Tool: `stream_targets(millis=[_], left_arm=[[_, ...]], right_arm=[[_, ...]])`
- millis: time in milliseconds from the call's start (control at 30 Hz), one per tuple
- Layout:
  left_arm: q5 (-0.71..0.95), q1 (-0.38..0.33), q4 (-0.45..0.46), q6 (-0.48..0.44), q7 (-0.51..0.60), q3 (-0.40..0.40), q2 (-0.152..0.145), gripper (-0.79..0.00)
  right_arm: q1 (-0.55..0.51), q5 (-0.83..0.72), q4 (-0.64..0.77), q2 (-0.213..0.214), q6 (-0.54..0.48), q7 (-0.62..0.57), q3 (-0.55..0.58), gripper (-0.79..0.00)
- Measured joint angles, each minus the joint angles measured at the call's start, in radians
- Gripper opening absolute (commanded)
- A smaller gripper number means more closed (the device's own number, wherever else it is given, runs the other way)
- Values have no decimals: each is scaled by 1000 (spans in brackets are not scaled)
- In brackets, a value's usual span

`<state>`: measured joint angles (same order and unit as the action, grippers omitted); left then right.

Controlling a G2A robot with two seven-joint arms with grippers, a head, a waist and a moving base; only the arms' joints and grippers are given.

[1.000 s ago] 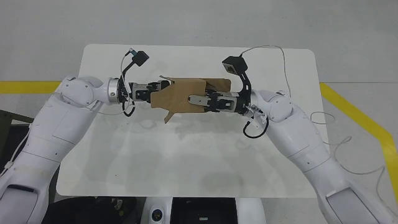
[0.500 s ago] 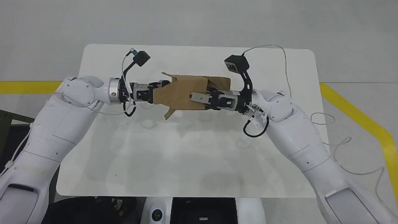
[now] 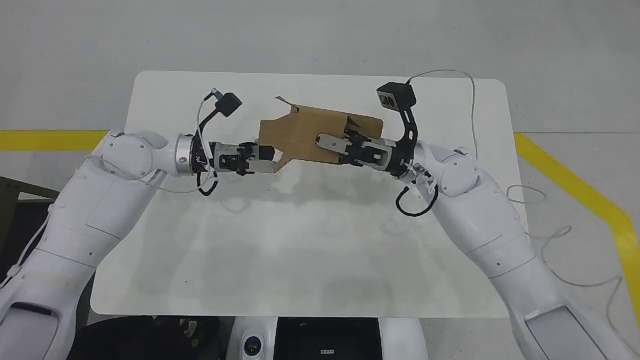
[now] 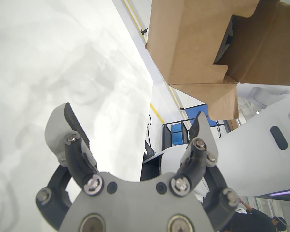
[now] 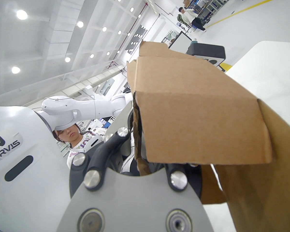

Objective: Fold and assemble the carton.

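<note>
Above the far half of the white table, found the brown carton held up in the air, not resting on the surface. Saw it partly folded into a box shape, with one end open and loose flaps at that end. Noted a small flap sticking out at the far corner in the top view.

On the right end of the carton, found the right gripper closed on one cardboard wall, one finger lying along the upper face and the other hidden. From the right wrist view, saw the same carton very close, its raw edge passing between the fingers of the right gripper, pinched with almost no gap.

At the left end of the carton, found the left gripper with its fingers spread wide and holding nothing. From the left wrist view, saw both ribbed fingers of the left gripper well apart. Saw the open end of the carton ahead of them, with a hanging flap just beside one fingertip. Could not tell whether touching or not. Through the open end, made out something dark and grey inside, too hidden to name.

Beyond the left edge of the table, noticed a yellow floor line.
</note>
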<state>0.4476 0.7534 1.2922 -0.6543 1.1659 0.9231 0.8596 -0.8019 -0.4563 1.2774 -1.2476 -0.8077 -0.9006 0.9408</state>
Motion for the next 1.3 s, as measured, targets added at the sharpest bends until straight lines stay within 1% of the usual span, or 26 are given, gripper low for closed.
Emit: stream_targets(millis=[200, 433, 767, 1300], left_arm=[[13, -4, 11, 2, 2, 5, -3, 0], [21, -13, 0, -2, -2, 12, -3, 0], [29, -14, 4, 1, 1, -3, 2, 0], [36, -25, -2, 3, 3, -5, 2, 0]], right_arm=[[-1, 16, 2, -5, 10, 8, -9, -785], [3, 18, 5, -10, 24, -27, -27, -785], [20, 5, -4, -20, 26, -61, -52, -785], [29, 2, -36, -28, 24, -75, -52, -785]])
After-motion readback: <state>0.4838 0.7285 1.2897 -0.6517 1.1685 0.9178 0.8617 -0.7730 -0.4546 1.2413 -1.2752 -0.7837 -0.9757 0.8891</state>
